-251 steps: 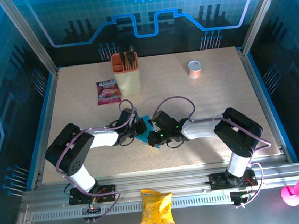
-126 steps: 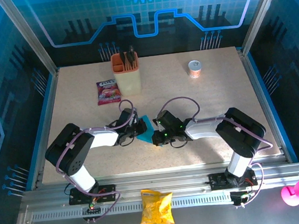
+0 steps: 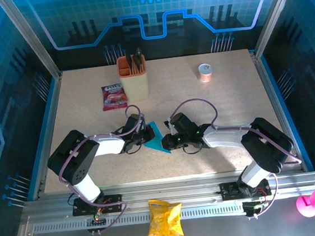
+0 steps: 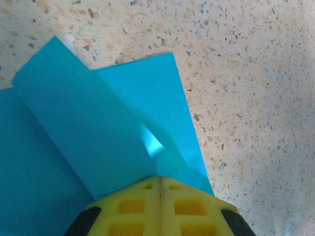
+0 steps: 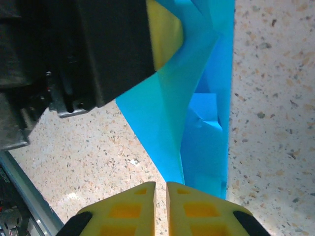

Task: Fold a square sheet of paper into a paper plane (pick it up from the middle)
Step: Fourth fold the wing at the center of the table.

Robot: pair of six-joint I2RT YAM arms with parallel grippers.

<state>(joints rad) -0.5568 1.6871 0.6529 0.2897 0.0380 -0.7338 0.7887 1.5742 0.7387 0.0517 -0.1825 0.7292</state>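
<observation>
While my two arms meet low over the middle of the table, the square sheet of paper (image 3: 157,137) lies between them, partly folded and not yet a plane, with one flap lifted off the layer beneath. My left gripper (image 4: 161,183) is clenched on that sheet, its pads fully together and the blue paper running in from 12 o'clock in my wrist view. My right gripper (image 5: 161,189) shows a narrow but clear gap between its pads, and the point of a raised fold comes down to it from 12 o'clock. It does not grasp the paper. To do this fold well, I judge the left pinch should serve as the anchor while the right lays the flap down edge to edge and presses along the crease. That should go slowly, since thin paper may buckle or tear if the arms pull apart. Blue-lit panels (image 3: 152,11) on a metal frame wall the space. The speckled table (image 3: 223,97) looks flat and hard, good for creasing. From the paper, an orange-cream holder (image 3: 133,82) stands at 11 o'clock, a yellow crisp bag (image 3: 164,219) lies at 6 o'clock on the front rail, a pink-purple packet (image 3: 113,96) at 10 o'clock and a small cup (image 3: 205,72) at 1 o'clock, all well apart from it.
</observation>
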